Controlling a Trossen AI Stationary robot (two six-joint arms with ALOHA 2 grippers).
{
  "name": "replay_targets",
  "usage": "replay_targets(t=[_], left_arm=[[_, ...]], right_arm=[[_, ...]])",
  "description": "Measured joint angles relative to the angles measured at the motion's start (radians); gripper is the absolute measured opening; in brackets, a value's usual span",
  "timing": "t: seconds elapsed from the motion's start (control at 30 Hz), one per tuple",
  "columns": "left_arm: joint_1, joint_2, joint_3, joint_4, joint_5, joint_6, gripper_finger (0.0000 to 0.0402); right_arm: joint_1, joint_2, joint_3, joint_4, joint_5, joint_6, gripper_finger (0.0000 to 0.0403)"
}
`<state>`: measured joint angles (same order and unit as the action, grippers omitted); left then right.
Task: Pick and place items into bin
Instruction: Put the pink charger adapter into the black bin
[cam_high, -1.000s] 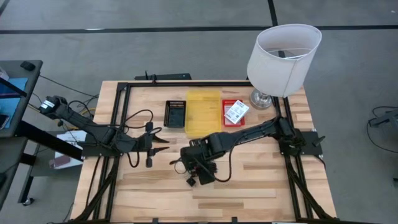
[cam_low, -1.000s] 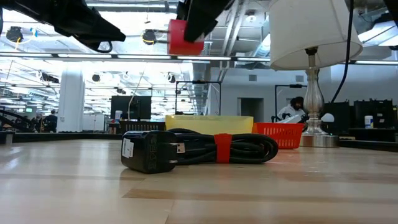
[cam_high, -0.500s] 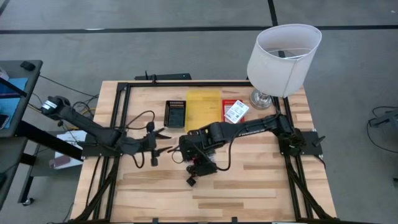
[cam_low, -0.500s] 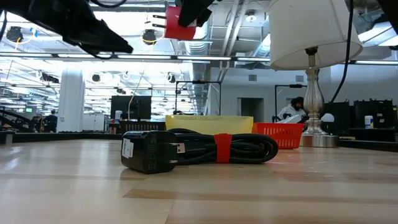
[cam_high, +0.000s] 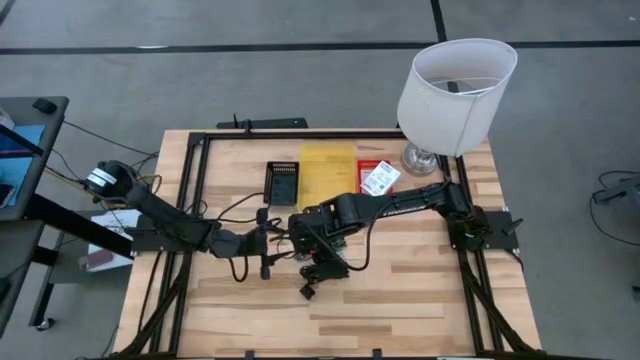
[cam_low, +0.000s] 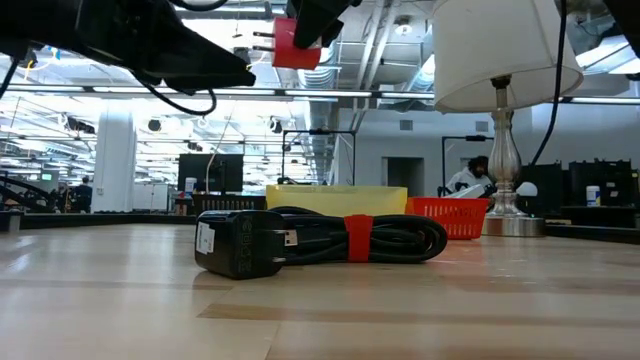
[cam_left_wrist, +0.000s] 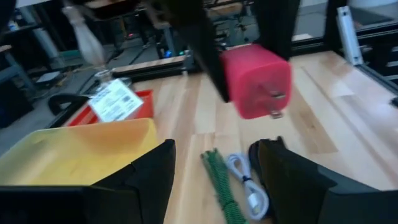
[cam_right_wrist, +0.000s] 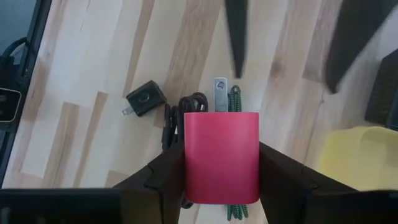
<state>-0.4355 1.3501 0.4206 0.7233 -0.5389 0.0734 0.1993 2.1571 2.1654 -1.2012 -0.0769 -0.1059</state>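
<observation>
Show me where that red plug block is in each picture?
High: hidden under the right claw.
Low: red block held aloft, top centre.
Left wrist: red block, upper centre.
Right wrist: red block, centre, between the fingers.
Shared landmark: yellow tray.

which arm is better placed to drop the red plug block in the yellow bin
Right. Its end effector is shut on the red plug block, held above the table near the yellow bin. The left end effector is open and empty, facing the block.
</observation>
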Motion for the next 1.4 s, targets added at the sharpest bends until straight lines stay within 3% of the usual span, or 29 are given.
replay_targets(t=[0.23,0.37,0.73,0.97,1.2,1.4], left_arm=[[0.000,0.096,0.000,0.146,0.060,-0.005,0.0222],[0.003,0.126,0.013,0.207,0.062,-0.010,0.0222],[0.034,0.126,0.058,0.172,0.110,-0.017,0.0222],[0.042,0.126,0.058,0.161,0.119,-0.035,0.0222],[0.042,0.126,0.058,0.156,0.123,-0.062,0.0222],[0.042,0.126,0.058,0.160,0.123,-0.062,0.0222]], right_arm=[[0.000,0.000,0.000,0.001,0.000,-0.008,0.0145],[-0.001,0.000,0.000,0.006,0.002,-0.008,0.0156],[-0.001,0.000,0.000,0.004,0.005,-0.019,0.0144],[-0.001,0.001,0.000,0.006,0.008,-0.019,0.0164],[-0.001,0.001,-0.001,0.009,0.008,-0.026,0.0144],[-0.001,0.001,-0.001,0.012,0.025,-0.027,0.0165]])
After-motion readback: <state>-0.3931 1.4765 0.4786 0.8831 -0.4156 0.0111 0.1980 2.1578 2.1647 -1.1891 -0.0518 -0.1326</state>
